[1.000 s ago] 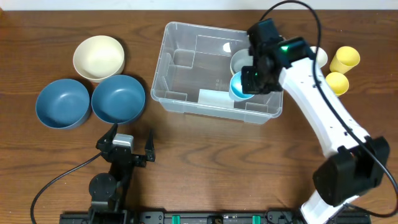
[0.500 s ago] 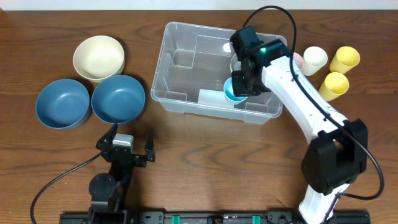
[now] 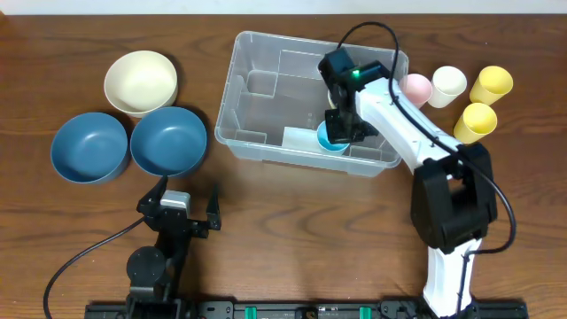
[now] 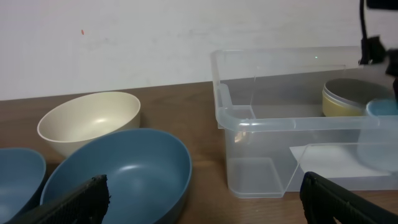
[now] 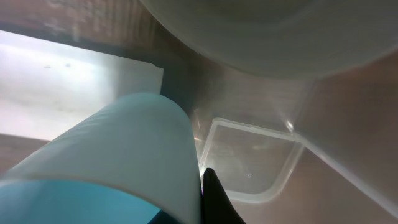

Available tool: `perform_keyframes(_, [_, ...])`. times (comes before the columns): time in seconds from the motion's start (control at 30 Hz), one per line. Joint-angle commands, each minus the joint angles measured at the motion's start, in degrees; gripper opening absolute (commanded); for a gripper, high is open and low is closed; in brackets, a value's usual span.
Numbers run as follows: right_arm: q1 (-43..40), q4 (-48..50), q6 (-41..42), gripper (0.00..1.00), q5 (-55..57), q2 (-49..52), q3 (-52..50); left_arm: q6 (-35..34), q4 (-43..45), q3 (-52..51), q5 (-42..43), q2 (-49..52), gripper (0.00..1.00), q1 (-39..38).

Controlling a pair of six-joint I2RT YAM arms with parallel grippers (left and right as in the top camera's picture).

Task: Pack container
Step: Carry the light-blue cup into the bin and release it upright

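Overhead, the right arm reaches from its base at the near right edge up and leftward over the container [image 3: 227, 97], which sits at the back centre of the table [image 3: 292, 230]. The right gripper [image 3: 339, 133] hangs inside the container's near right part, clamped on a light blue cup [image 3: 330, 139]. The left gripper [image 3: 189, 188] sits low at the near left, pointing toward a blue bowl [image 3: 168, 140], fingers spread apart.

The left arm [image 3: 158, 252] sits folded at 7 o'clock in the overhead view. The left gripper [image 3: 182, 211] aims toward 12 o'clock with its jaws spread wide. The right arm [image 3: 416, 142] extends from 5 o'clock toward 11 o'clock. The right gripper [image 3: 341, 131] points down, clamped on a blue cup [image 3: 328, 140].
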Motion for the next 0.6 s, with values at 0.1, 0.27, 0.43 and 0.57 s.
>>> perform_keyframes(0.1, [0.46,0.79,0.79,0.03,0.83,1.27,0.57,0.55,-1.92,-1.01,1.03,-0.35,0.98,0.28])
perform_keyframes(0.27, [0.44,0.85,0.74,0.33,0.79,1.18,0.61,0.57,-1.92,-1.01,1.03,-0.35,0.98,0.28])
perform_keyframes(0.43, [0.46,-0.83,0.76,0.42,0.52,-0.61,1.27,0.55,-1.92,-1.01,1.03,-0.35,0.98,0.28])
perform_keyframes(0.57, [0.44,-1.42,0.76,0.47,0.02,-3.98,2.25,0.55,-1.92,-1.01,1.03,-0.35,0.98,0.28])
